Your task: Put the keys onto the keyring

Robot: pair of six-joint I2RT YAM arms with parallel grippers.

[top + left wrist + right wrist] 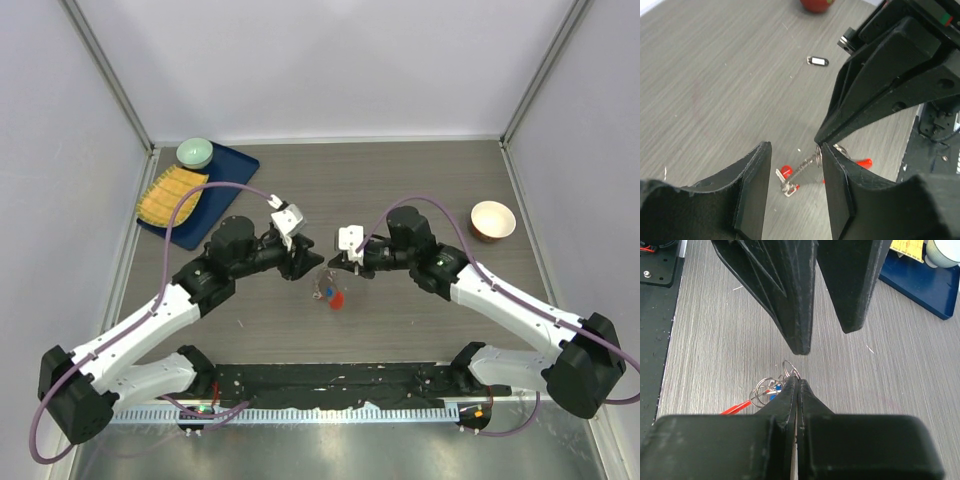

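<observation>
Pinching one wire loop of the keyring [771, 386], the right gripper [797, 381] is clamped tight above the middle of the table [400, 190]. The left gripper [793, 150] faces it tip to tip, jaws parted and holding nothing. A silver key [799, 170] hangs from the ring, below the gap between the left fingers [752, 190].

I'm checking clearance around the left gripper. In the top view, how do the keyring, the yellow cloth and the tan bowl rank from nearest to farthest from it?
1. keyring, right beside the left gripper, mid-table.
2. yellow cloth, far left, on the blue tray.
3. tan bowl, far right.
</observation>
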